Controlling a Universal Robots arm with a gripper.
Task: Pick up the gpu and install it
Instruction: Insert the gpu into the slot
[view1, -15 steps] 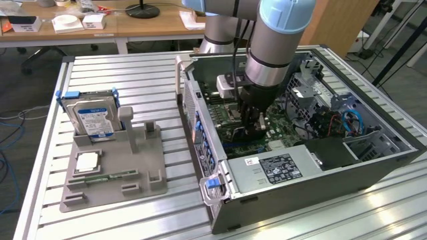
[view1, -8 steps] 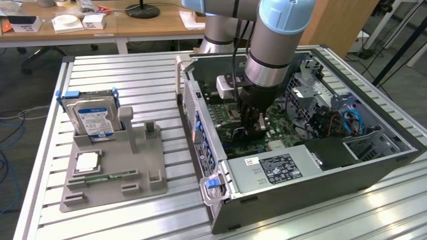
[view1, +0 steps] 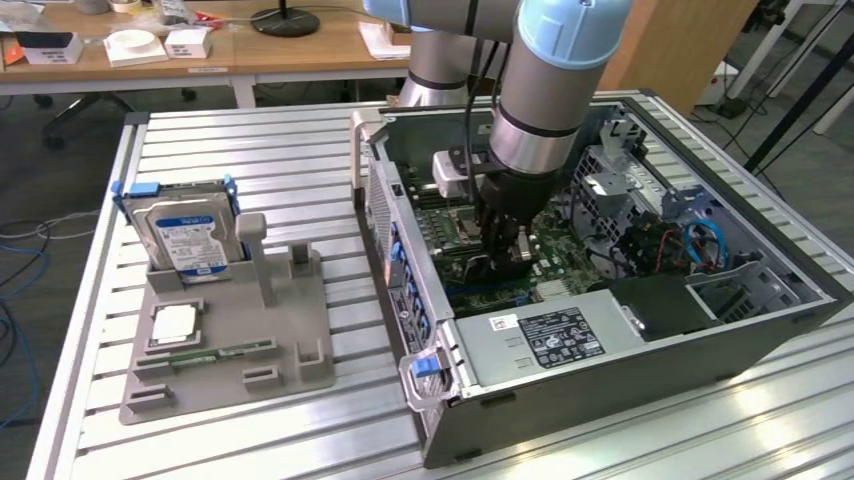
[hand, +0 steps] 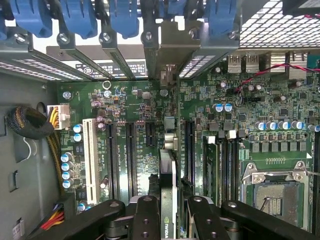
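— Where was the gpu (hand: 167, 185) at that point?

— Edge-on between my fingers (hand: 146, 220); my hand (hand: 169, 222) was clamped on it, low inside the open computer case (view1: 747, 330), just above the green board (hand: 135, 125) and its long slots (hand: 131, 155).

— How would you do the step well?

— I judged it best to keep the card upright and lined up along one slot, bracket end toward the blue clips (hand: 75, 20), then press evenly.

— Any writing?

— Pale lettering read NVIDIA on the card's edge. The case's black sticker (view1: 561, 335) was too small to read.

Ribbed bare-metal table (view1: 267, 150), shiny.
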